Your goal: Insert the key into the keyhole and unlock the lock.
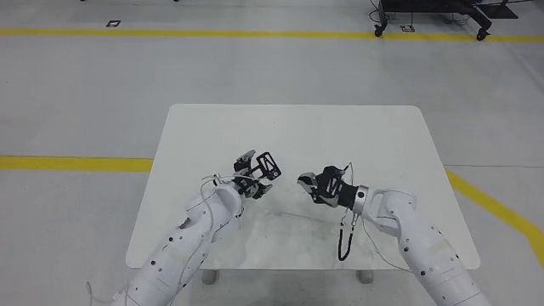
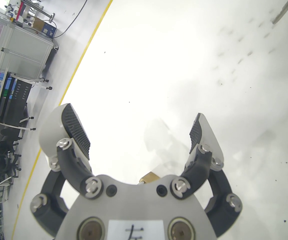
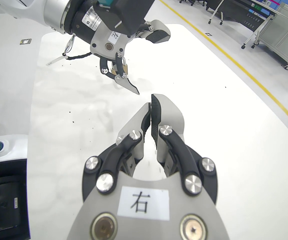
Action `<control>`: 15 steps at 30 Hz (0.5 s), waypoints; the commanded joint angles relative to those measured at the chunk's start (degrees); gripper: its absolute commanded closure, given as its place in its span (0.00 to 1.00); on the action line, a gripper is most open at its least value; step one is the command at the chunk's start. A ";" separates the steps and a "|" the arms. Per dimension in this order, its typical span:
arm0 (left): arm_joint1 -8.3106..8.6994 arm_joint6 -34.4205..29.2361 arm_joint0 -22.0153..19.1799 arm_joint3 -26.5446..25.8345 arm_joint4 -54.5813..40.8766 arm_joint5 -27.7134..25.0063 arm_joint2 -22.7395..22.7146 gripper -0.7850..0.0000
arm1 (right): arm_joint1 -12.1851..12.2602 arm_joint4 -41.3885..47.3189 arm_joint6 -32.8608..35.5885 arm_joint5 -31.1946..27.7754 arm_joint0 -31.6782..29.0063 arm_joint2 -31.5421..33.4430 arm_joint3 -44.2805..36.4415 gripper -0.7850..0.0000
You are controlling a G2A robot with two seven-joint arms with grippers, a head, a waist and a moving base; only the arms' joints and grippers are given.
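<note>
Right gripper (image 3: 151, 101) first: a white label (image 3: 143, 203) sits on its base plate between two round screws, carrying one bold black character, sharp and whole. Over to the left gripper (image 2: 134, 116): same kind of white label (image 2: 135, 229) on its base, but the frame edge cuts the character and just its upper strokes show. From the right wrist view that label (image 3: 114, 35) appears again, small and tilted, one dark character. A sticker (image 3: 90, 17) on the left arm's wrist housing has fine print, too small to make out. A floor plate (image 3: 25, 41) beside the table is also illegible.
</note>
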 commanded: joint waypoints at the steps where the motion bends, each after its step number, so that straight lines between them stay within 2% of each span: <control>1: -0.01 0.01 -0.05 0.13 0.02 -0.02 0.07 0.00 | -0.01 -0.04 0.04 -0.01 0.05 -0.05 0.05 1.00; 6: -0.01 0.01 -0.05 0.13 0.02 -0.02 0.07 0.00 | -0.01 -0.04 0.04 -0.01 0.05 -0.05 0.05 1.00; 8: 0.02 1.55 0.36 -0.77 -0.97 1.68 -0.93 0.00 | -0.01 -0.04 0.04 -0.01 0.05 -0.05 0.05 1.00; 11: 1.02 13.09 5.31 -5.58 -10.14 2.50 -8.24 0.00 | -0.17 5.31 -0.43 -1.86 0.13 -0.21 -2.39 1.00; 13: 2.01 20.17 9.40 -8.13 -15.95 -1.15 -13.98 0.00 | -0.27 13.78 0.21 -4.41 0.46 0.36 -2.91 1.00; 15: 2.82 23.99 12.27 -8.64 -21.11 -3.80 -19.83 0.00 | -0.26 21.62 1.43 -4.95 1.17 1.63 -4.02 1.00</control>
